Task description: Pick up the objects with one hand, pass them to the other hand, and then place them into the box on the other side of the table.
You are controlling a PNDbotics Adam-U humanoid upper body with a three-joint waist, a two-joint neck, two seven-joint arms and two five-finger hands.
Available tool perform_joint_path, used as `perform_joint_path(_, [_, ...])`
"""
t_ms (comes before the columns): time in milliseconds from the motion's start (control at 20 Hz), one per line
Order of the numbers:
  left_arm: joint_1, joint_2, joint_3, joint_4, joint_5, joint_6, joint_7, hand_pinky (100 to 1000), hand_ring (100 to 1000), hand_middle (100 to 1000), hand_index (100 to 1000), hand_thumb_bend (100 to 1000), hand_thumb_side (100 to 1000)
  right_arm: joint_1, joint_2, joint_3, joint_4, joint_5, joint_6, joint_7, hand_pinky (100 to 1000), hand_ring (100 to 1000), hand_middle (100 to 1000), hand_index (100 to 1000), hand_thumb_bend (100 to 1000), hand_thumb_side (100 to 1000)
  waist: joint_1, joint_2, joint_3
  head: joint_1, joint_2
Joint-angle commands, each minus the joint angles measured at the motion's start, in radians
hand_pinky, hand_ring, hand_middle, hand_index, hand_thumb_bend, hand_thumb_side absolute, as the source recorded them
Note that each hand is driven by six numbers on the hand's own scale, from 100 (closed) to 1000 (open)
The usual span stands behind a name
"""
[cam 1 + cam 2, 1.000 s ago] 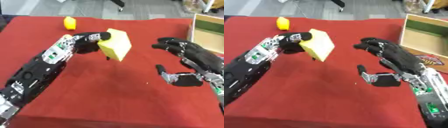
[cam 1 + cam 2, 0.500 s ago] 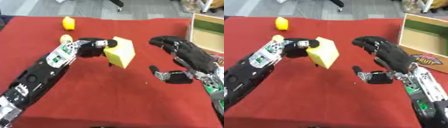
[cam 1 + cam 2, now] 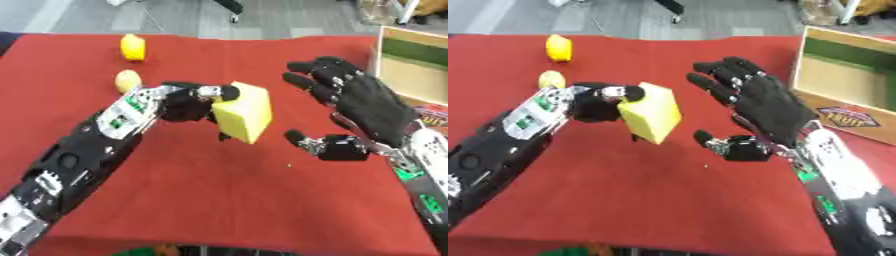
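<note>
My left hand (image 3: 188,101) is shut on a yellow block (image 3: 241,112), holding it up over the middle of the red table (image 3: 219,200). My right hand (image 3: 363,107) is open just right of the block, fingers spread and thumb out below, a small gap from it. A cardboard box (image 3: 846,87) stands at the table's right edge. Two small yellow objects lie at the far left: a taller one (image 3: 132,47) and a round one (image 3: 128,80).
The box carries a printed label (image 3: 852,117) on its near side. Grey floor and a chair base (image 3: 229,7) show beyond the table's far edge. My left forearm (image 3: 83,157) crosses the table's left half.
My left hand has carried the yellow block to the right, toward my right hand. My right hand has moved in closer to the block and stayed open.
</note>
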Motion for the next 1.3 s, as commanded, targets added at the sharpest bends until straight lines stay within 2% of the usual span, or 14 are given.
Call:
perform_joint_path(50, [-0.028,0.001,-0.01,-0.014,0.009,0.011,0.0,722,465,410,575,100,902,-0.023,-0.01,0.003,-0.013,0.025,-0.003,-0.023,886,852,906,959,422,360,-0.01,-0.024,0.002,-0.004,-0.002])
perform_joint_path(500, [-0.039,-0.023,-0.009,0.032,-0.003,0.023,0.0,718,464,409,573,101,902,-0.032,-0.008,0.021,-0.004,0.048,-0.016,-0.031,888,846,894,928,393,365,-0.011,-0.024,0.004,-0.006,-0.002])
perform_joint_path(1000, [-0.061,-0.065,-0.021,0.035,-0.002,0.027,0.0,719,464,409,573,100,896,-0.038,-0.006,0.031,0.006,0.048,-0.04,-0.02,893,843,888,909,372,359,-0.011,-0.024,0.003,-0.005,-0.002])
perform_joint_path(1150, [-0.063,-0.073,-0.026,0.035,-0.002,0.031,0.0,720,465,410,574,101,898,-0.038,-0.004,0.03,0.01,0.046,-0.037,-0.025,889,836,876,861,338,326,-0.01,-0.023,0.002,-0.003,-0.002])
perform_joint_path(1300, [-0.062,-0.079,-0.032,0.034,-0.003,0.035,0.0,721,468,413,577,105,904,-0.038,-0.003,0.026,0.014,0.036,-0.019,-0.052,880,818,841,760,197,191,-0.01,-0.023,0.0,-0.003,-0.002])
